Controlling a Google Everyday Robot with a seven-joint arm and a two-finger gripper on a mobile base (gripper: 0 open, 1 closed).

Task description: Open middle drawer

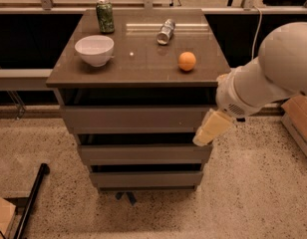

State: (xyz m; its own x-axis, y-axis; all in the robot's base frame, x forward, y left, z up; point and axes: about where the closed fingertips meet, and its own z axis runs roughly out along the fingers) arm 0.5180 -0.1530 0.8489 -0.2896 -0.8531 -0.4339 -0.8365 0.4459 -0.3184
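The grey-brown cabinet has three flat handleless drawer fronts. The middle drawer (143,154) is the second front, below the tall top front (138,117) and above the narrow bottom front (146,179). It looks shut, with a dark gap above it. My gripper (209,129) is a cream-coloured piece at the end of the white arm (273,73). It hangs at the cabinet's right front corner, its tip at the level of the gap above the middle drawer's right end.
On the cabinet top (143,71) stand a white bowl (94,49), an upright green can (104,16), a silver can on its side (166,31) and an orange (187,60). A black bar (31,195) lies on the floor at left. A wooden crate (300,118) is at right.
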